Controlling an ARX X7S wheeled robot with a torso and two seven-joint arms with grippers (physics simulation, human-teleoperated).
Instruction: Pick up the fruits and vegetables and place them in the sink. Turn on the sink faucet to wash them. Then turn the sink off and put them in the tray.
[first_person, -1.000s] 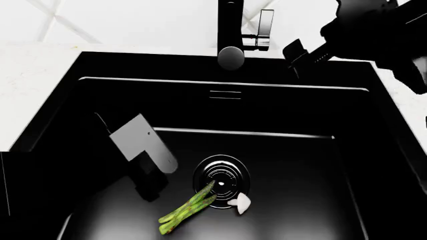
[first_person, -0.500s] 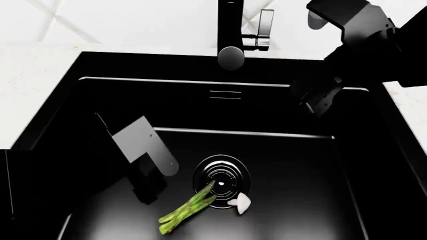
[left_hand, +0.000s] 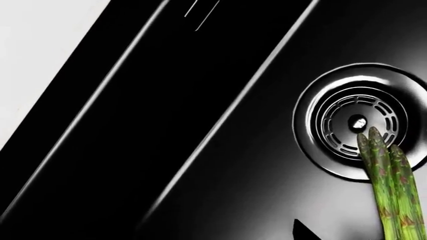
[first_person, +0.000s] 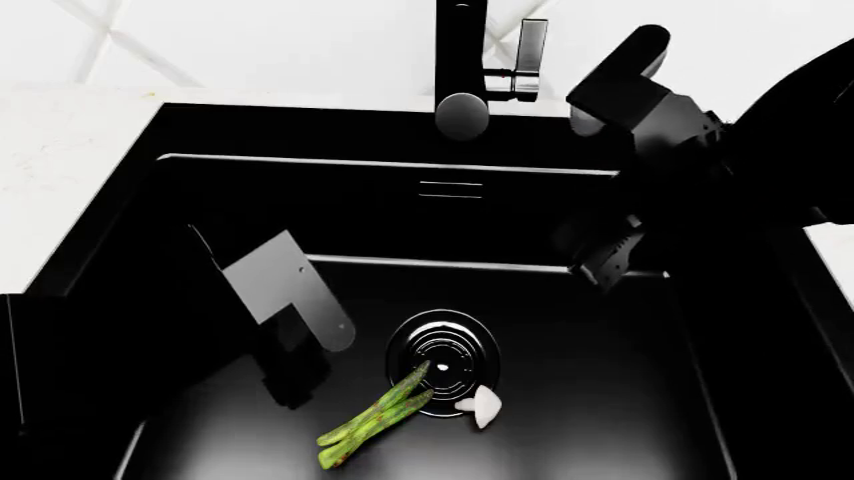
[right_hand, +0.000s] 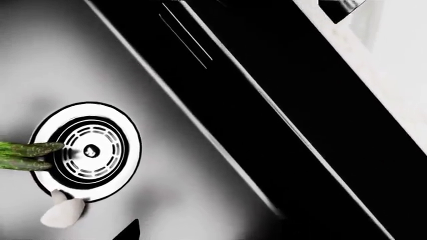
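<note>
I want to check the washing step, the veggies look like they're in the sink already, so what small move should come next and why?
Probably bring the right gripper down toward the asparagus and garlic piece. Both lie on the sink floor at the drain, no water shows at the faucet, and that gripper hangs inside the basin, away from the lever. Whether washing happened cannot be told.

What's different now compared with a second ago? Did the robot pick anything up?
Only the right arm moved: its gripper swung from up beside the faucet down and over the sink, toward the drain. It took hold of nothing. The left gripper, asparagus and garlic piece stayed put.
</note>
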